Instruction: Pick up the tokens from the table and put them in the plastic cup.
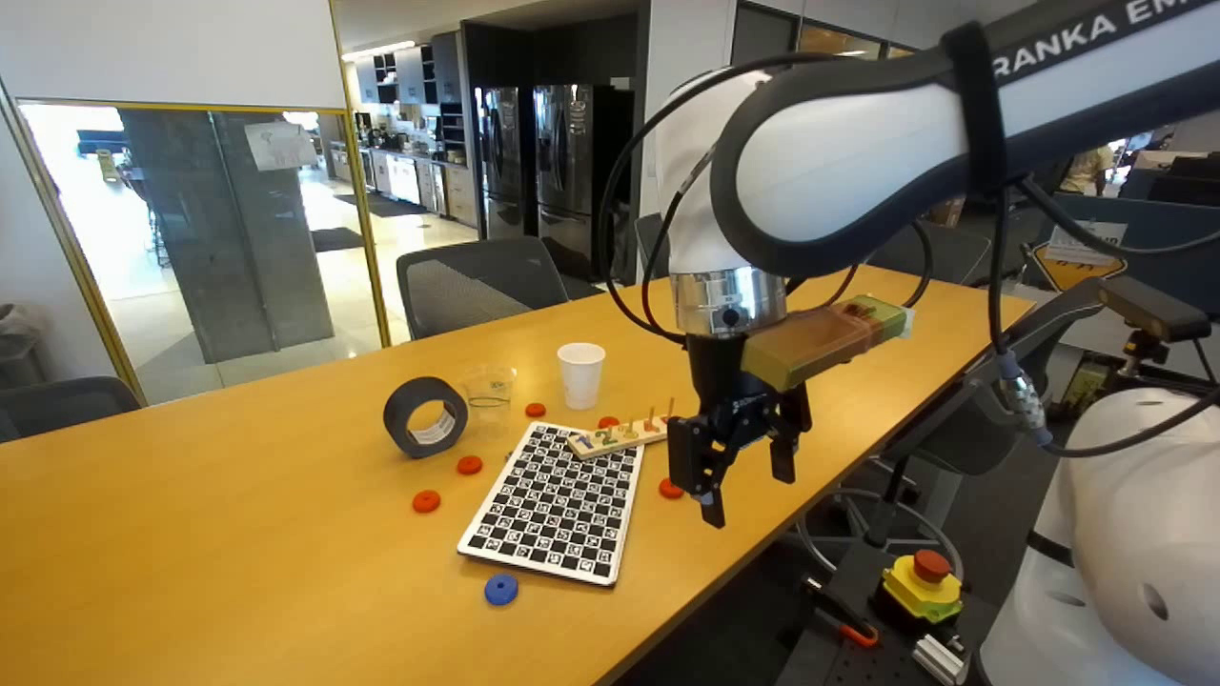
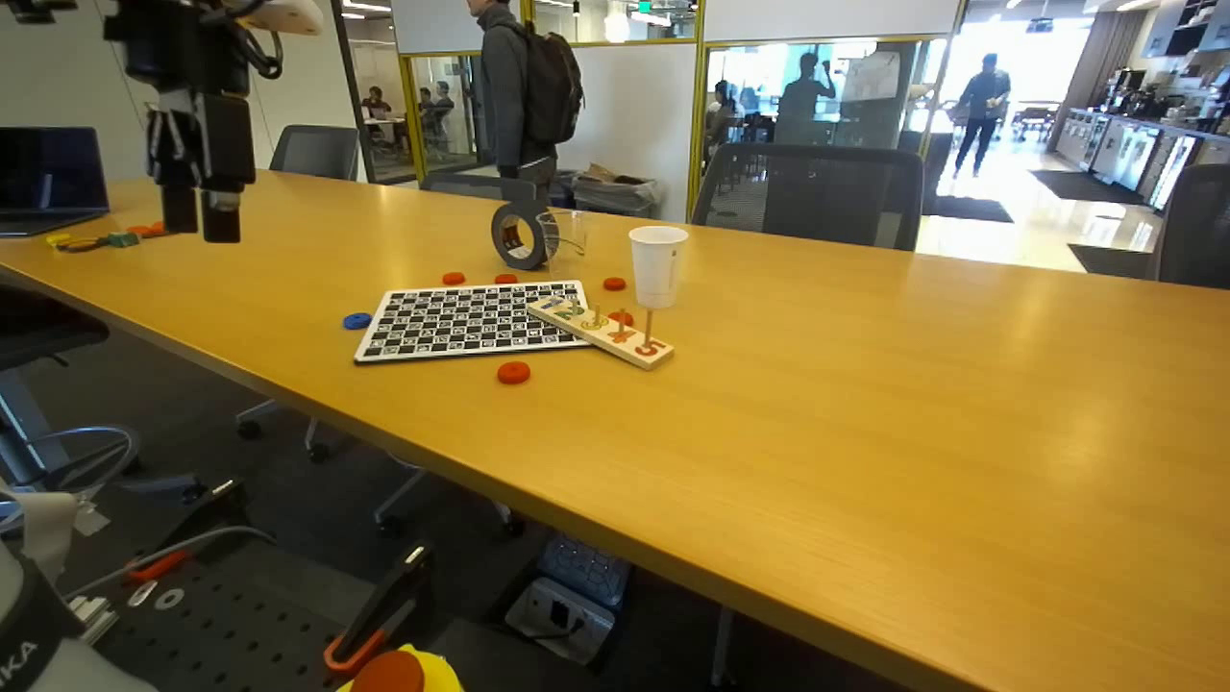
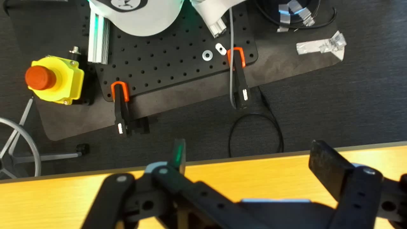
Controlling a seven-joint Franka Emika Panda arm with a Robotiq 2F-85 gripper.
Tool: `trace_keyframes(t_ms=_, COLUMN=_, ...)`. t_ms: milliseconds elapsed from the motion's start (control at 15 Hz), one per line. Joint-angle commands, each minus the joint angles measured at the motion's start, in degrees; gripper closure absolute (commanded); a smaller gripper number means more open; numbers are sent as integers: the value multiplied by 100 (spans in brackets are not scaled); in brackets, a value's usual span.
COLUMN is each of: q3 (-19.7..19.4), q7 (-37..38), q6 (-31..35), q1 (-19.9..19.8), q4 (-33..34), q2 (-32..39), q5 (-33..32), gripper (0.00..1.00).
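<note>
The gripper [image 1: 748,491] hung up over the counter [image 1: 238,534], nr its long edge, w/ its two fingers [image 3: 329,168] wide apart. To the right of the gripper & lower down, in an exterior view, 5 red tokens [image 2: 514,372] & 1 blue token [image 2: 356,320] lay flat on the counter, well apart from it. The blue token was closest to the gripper there, just beside the end of the checkered board [image 2: 461,322]. 1 red one was on the side of the board by the counter edge, 2 were along the far side, & 2 were nr the white cup [image 1: 580,381]. The white cup stood upright on the counter, farther from the gripper than the checkered board was. A peg board [image 1: 610,440] w/ numbers lay b/w the gripper & the white cup in an exterior view, w/ 1 end on the checkered board. The blk tape roll [image 1: 398,419] stood on its edge across the checkered board from the gripper, w/ a clear cup [image 1: 491,393] just beside it. In an exterior view, a laptop [image 2: 48,173] was left of the gripper, & a person [image 2: 504,96] w/ a backpack [image 2: 554,91] was to its right, well behind the counter. In the wrist view, a yellow box [image 3: 71,79] w/ a red button [image 3: 40,78] was up & left of the gripper, past the counter edge.
</note>
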Motion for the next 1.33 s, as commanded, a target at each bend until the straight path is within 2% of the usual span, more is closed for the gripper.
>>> trace_keyframes(t_ms=0, q3=-58, q7=-93, q6=950, q1=-234, q4=-506, q2=-83, q5=-395, gripper=0)
trace_keyframes(t_ms=67, q3=-83, q7=-74, q6=1134, q1=-350, q4=-266, q2=222, q5=-564, gripper=0)
trace_keyframes(t_ms=400, q3=-481, q7=-206, q6=2461, q1=-820, q4=-387, q2=880, q5=-1091, gripper=0)
trace_keyframes(t_ms=933, q3=-1497, q7=-1259, q6=3961, q1=-911, q4=-354, q2=2309, q5=-684, gripper=0)
trace_keyframes(t_ms=1267, q3=-1673, q7=-1558, q6=4454, q1=-885, q4=-82, q2=3125, q5=-382, gripper=0)
